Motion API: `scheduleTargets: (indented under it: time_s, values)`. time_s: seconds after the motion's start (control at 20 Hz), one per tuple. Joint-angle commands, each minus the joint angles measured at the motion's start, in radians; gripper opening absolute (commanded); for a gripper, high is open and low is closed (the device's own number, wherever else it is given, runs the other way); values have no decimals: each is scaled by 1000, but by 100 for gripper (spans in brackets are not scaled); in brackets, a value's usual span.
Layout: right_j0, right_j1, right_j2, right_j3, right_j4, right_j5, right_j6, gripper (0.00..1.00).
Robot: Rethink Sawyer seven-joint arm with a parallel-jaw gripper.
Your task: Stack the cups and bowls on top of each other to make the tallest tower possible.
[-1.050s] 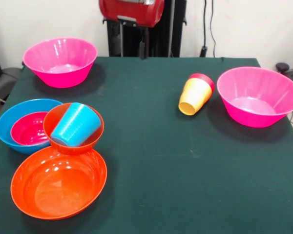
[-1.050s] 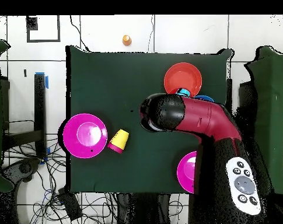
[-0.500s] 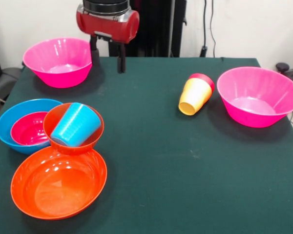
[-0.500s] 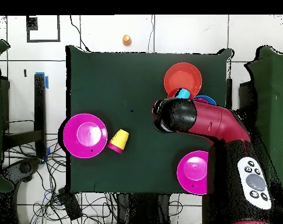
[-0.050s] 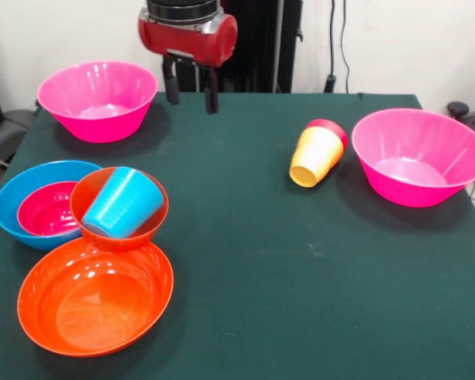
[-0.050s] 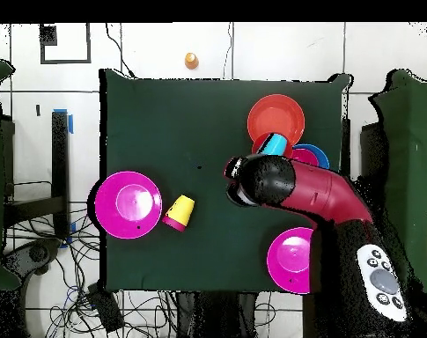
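Your tower is not begun. At lower left of the front view the blue cup (image 5: 123, 203) lies tilted in the small orange bowl (image 5: 119, 208), which leans on the rims of the blue bowl (image 5: 20, 198), holding the crimson bowl (image 5: 47, 209), and the wide orange bowl (image 5: 95, 297). The yellow cup (image 5: 315, 156), nested with a red one (image 5: 331, 127), lies on its side at right of centre beside a pink bowl (image 5: 419, 158); the other pink bowl (image 5: 97, 99) sits upper left. Your gripper (image 5: 190, 87) hangs open and empty at top centre. Every piece is left to stack.
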Motion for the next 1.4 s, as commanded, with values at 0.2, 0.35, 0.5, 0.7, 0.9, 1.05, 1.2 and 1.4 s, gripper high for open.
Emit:
scheduleTargets:
  time_s: [0.2,0.35,0.5,0.7,0.9,1.05,1.2,1.4]
  values:
    - [48,38,44,93,36,-81,107,100]
    - [51,43,34,81,30,-72,97,100]
    - [43,43,36,76,33,-63,85,100]
    - [26,41,41,54,26,-38,53,100]
    - [-4,68,60,12,2,-41,-8,100]
    - [4,116,44,-58,-29,-24,-15,100]
    - [8,118,44,-65,-15,-3,2,100]
    - [39,125,7,-104,-44,12,22,100]
